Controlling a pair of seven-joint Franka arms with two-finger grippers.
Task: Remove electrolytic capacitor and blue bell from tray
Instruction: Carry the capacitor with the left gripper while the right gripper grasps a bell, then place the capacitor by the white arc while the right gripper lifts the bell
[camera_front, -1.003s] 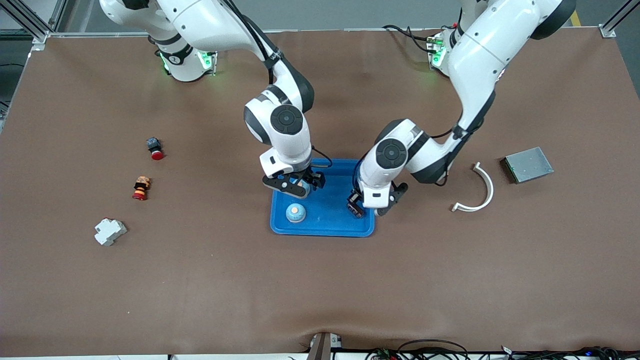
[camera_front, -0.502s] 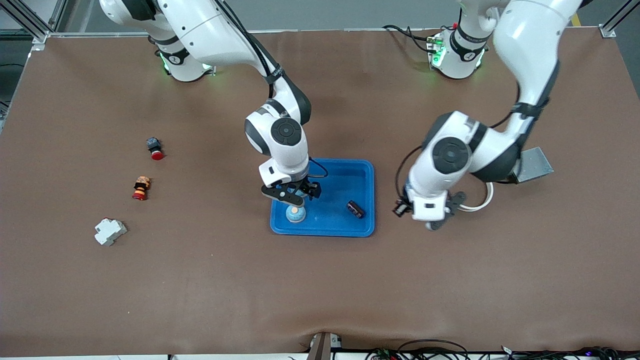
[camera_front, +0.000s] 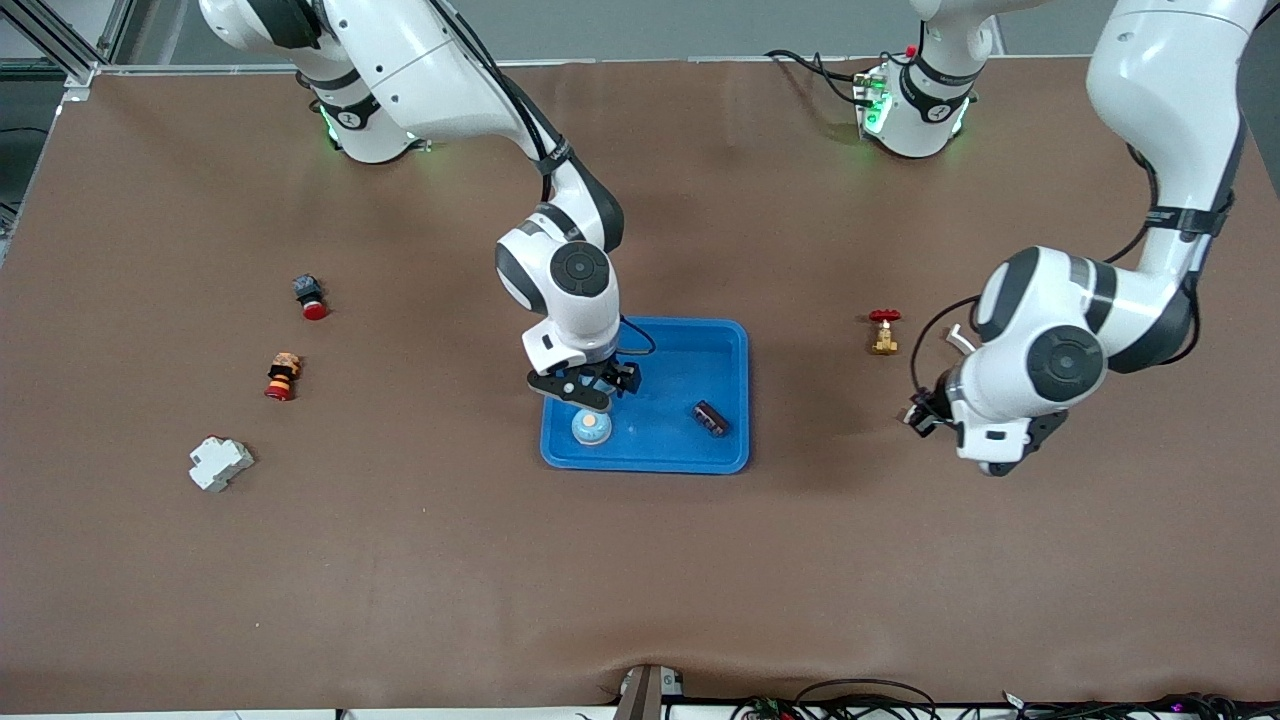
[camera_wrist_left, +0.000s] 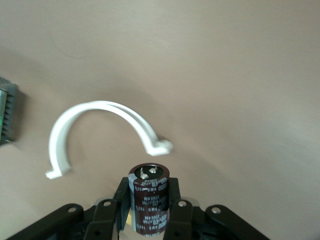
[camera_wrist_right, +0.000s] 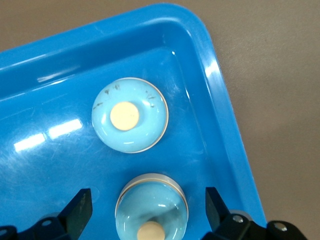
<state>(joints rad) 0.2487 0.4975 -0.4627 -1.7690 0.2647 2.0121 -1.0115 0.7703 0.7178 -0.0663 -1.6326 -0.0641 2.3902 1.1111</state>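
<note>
A: Left gripper (camera_front: 927, 416)?

B: Up over bare table toward the left arm's end, well apart from the blue tray (camera_front: 700, 342). Clamped on a dark capacitor (camera_wrist_left: 149, 202), fingers nearly together, one pad (camera_wrist_left: 121, 192) pressed to each side of the can. Capacitor upright in the grip, terminal end facing the wrist camera.

A: Anything below it?

B: White curved bracket (camera_wrist_left: 95, 106) flat on the table, just beside the gripper in the front view. Edge of a grey box (camera_wrist_left: 5, 112) near the bracket.

A: Right gripper (camera_front: 586, 386)?

B: Low over the tray, at the right arm's end of it. Spread wide, nothing gripped. Pale blue bell (camera_wrist_right: 151, 210) on the tray floor between the fingers (camera_wrist_right: 80, 209), clear gap on both sides, no contact.

A: More in the tray?

B: Second bell (camera_front: 591, 428) just beside the first, nearer to the front camera, close to the tray's corner. Second capacitor (camera_front: 711, 418) lying on its side toward the left arm's end of the tray, apart from both bells.

A: Elsewhere on the table?

B: Brass valve with red handle (camera_front: 884, 332) between tray and left arm. Toward the right arm's end: two red push buttons (camera_front: 309, 296) (camera_front: 282, 376) and a white breaker block (camera_front: 220, 463), all well apart from the tray.
</note>
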